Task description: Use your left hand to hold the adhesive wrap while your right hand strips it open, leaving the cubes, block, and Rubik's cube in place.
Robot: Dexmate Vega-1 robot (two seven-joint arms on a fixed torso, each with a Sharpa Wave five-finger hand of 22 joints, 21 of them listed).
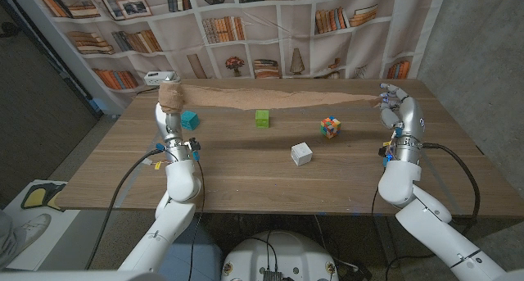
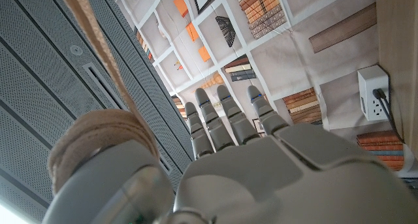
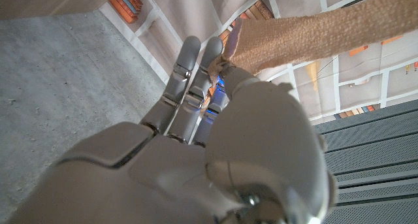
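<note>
While the left hand [image 1: 169, 117] grips the adhesive wrap [image 1: 171, 95] roll, the right hand [image 1: 395, 110] pinches its stretched end.

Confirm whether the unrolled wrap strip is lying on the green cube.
No: the wrap strip stretches between the hands behind the green cube, apart from it.

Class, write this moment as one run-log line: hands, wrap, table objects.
left hand: holds wrap roll | right hand: pinches wrap strip end | strip: stretched across table | Rubik's cube, cubes: on table
</note>
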